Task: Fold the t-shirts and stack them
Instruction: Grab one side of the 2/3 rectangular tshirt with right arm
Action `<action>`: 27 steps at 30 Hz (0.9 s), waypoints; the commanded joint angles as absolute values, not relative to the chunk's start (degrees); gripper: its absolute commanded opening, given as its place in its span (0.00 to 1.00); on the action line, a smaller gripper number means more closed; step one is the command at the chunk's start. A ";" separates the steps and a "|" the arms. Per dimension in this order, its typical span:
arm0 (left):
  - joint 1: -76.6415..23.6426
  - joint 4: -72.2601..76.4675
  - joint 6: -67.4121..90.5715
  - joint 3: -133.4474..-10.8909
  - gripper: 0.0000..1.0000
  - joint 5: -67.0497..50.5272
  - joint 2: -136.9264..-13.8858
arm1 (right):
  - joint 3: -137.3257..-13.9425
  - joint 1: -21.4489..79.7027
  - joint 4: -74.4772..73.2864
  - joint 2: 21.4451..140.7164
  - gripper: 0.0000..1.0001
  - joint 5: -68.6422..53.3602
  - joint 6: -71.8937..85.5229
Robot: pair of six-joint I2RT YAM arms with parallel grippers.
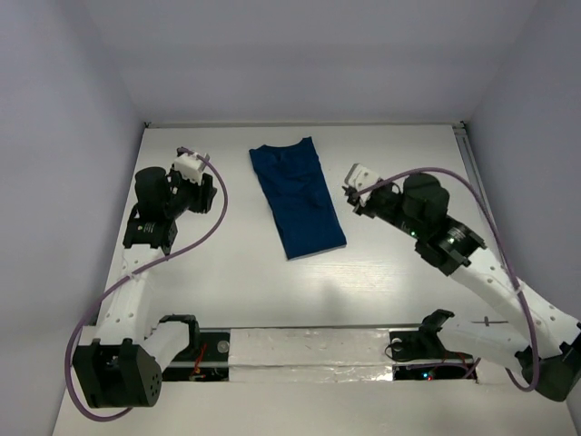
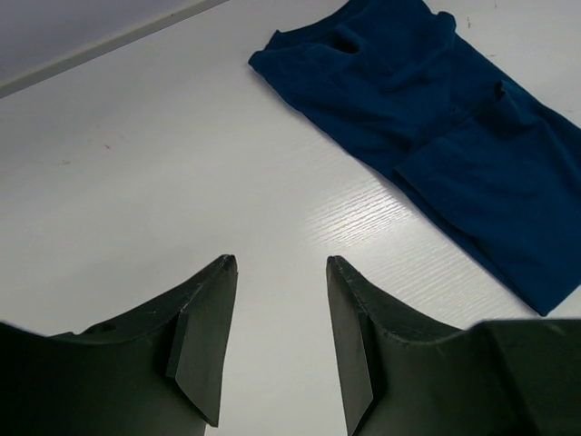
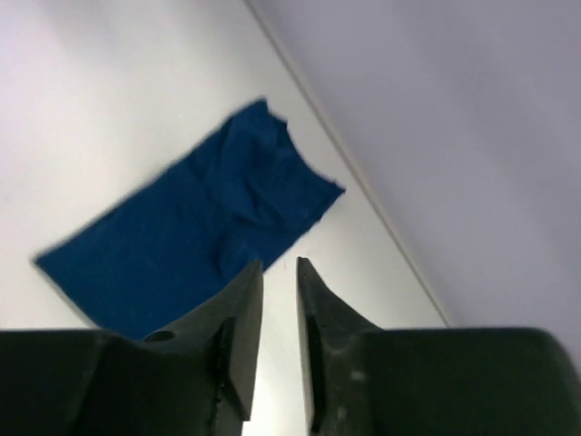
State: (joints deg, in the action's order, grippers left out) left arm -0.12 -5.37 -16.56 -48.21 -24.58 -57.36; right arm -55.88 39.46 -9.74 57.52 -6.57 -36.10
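The dark navy t-shirt (image 1: 298,195) lies folded into a long narrow rectangle at the middle back of the white table (image 1: 245,272), collar end toward the back wall. Its chest print is hidden in the fold. It also shows in the left wrist view (image 2: 436,136) and the right wrist view (image 3: 195,245). My left gripper (image 1: 207,193) hovers left of the shirt, open and empty, its jaws (image 2: 281,262) partly apart over bare table. My right gripper (image 1: 354,202) hovers just right of the shirt, jaws (image 3: 280,262) a narrow gap apart with nothing between them.
The back wall meets the table along a seam (image 1: 300,124) just behind the shirt. A rail (image 1: 472,173) runs along the right table edge. A taped strip (image 1: 309,350) and both arm bases sit at the near edge.
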 commanded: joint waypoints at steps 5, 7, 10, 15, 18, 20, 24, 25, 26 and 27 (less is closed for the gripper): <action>0.79 -3.52 -15.91 -48.25 0.41 -25.40 -54.76 | -70.31 41.04 -23.01 69.41 0.51 -13.09 -28.47; 0.79 -3.34 -15.91 -47.99 0.41 -25.58 -54.67 | -68.30 42.53 -23.12 73.90 0.60 -10.83 -29.97; 0.79 -3.34 -16.00 -48.08 0.41 -25.84 -55.10 | -63.12 48.75 -19.80 79.27 0.63 -5.66 -32.78; 0.79 -3.25 -16.26 -48.08 0.41 -25.58 -55.81 | -59.06 52.73 -18.80 85.33 0.54 -0.88 -35.50; 0.79 -3.16 -16.26 -48.08 0.41 -25.49 -55.72 | -58.71 52.73 -19.86 87.01 0.55 -0.62 -38.13; 0.79 -2.90 -16.35 -47.55 0.41 -25.40 -55.28 | -57.06 52.73 -19.17 87.28 0.55 -1.66 -39.81; 0.79 -2.37 -16.61 -46.93 0.41 -25.14 -55.02 | -53.62 53.26 -15.39 87.98 0.56 -0.71 -43.06; 0.79 -2.37 -16.61 -46.93 0.41 -25.31 -55.11 | -52.92 53.26 -14.25 88.24 0.56 -0.27 -43.76; 0.79 -2.37 -16.70 -46.93 0.41 -25.23 -55.19 | -52.30 53.26 -12.50 89.11 0.56 1.91 -45.16; 0.79 -2.37 -16.61 -46.93 0.41 -25.31 -55.28 | -51.51 53.26 -12.05 89.73 0.56 2.37 -45.87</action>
